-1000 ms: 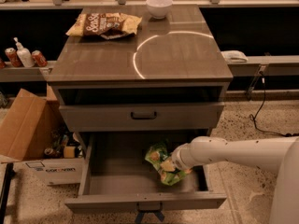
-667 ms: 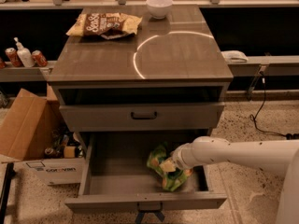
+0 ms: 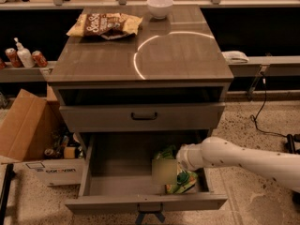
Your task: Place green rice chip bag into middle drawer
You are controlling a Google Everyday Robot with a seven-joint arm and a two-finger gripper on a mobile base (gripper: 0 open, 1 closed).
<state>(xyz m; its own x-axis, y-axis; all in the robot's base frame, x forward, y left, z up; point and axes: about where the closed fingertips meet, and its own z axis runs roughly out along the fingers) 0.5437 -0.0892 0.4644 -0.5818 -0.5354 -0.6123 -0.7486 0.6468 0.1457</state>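
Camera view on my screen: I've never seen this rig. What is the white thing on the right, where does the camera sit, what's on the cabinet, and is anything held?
There is only this one camera view. It looks down at the cabinet from the front; where it is mounted is not known. The white tube coming in from the right is the robot's single arm. Its gripper is at the arm's tip, down inside the open drawer, right at the green rice chip bag in the drawer's right part. The gripper is open, so the bag is not held. On the cabinet top a tan chip bag and a white bowl sit near the back. The drawer with the black handle, just above, is shut.
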